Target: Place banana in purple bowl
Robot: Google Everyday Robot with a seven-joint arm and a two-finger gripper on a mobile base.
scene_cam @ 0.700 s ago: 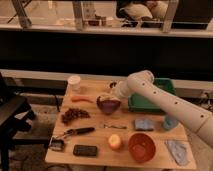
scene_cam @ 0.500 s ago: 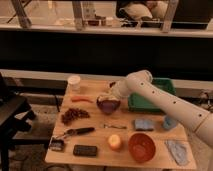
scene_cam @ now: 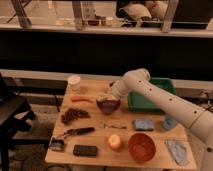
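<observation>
The purple bowl (scene_cam: pixel 108 105) stands in the middle of the wooden table (scene_cam: pixel 95 140), right of the carrot. My gripper (scene_cam: pixel 107 94) at the end of the white arm (scene_cam: pixel 165 102) hangs just over the bowl's far rim. A small pale cream shape, the banana (scene_cam: pixel 102 97), shows at the gripper right above the bowl. I cannot tell whether it is held or lies in the bowl.
A white cup (scene_cam: pixel 74 81) and an orange carrot (scene_cam: pixel 81 99) lie at the back left, with a dark cluster (scene_cam: pixel 74 115) below them. A green tray (scene_cam: pixel 150 97) is at the back right. An orange-red bowl (scene_cam: pixel 142 146), a yellow-orange fruit (scene_cam: pixel 115 142), a black slab (scene_cam: pixel 85 150) and cloths (scene_cam: pixel 143 124) are in front.
</observation>
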